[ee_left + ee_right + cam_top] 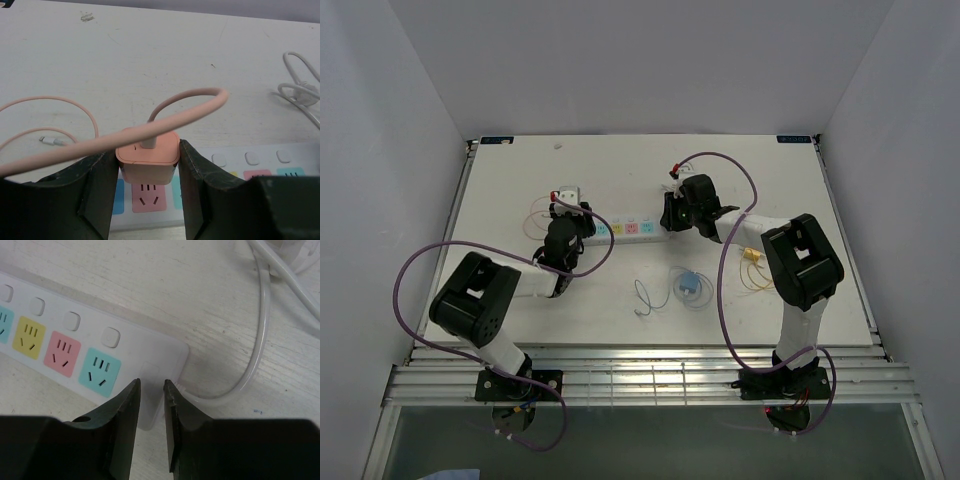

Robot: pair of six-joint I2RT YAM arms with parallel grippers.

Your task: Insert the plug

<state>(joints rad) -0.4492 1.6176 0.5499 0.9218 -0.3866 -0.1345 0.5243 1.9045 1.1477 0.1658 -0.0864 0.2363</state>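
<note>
My left gripper (148, 172) is shut on a pink plug block (148, 155), one finger on each side. A pink cable (190, 107) comes out of the block's top. The block hangs just above the pink socket (148, 197) of the white power strip (265, 157), and I cannot tell if its prongs are in. In the top view the left gripper (568, 212) is at the strip's (625, 229) left end. My right gripper (151, 390) sits over the strip's (145, 352) cord end. Its jaws are almost closed, with a narrow gap and nothing between them.
The strip's white cord (260, 340) loops off to the right. A small blue item with a thin cable (689, 284) lies in front of the strip. Yellow wires (755, 262) lie by the right arm. The pink cable's loose connector (50, 141) lies on the table at left.
</note>
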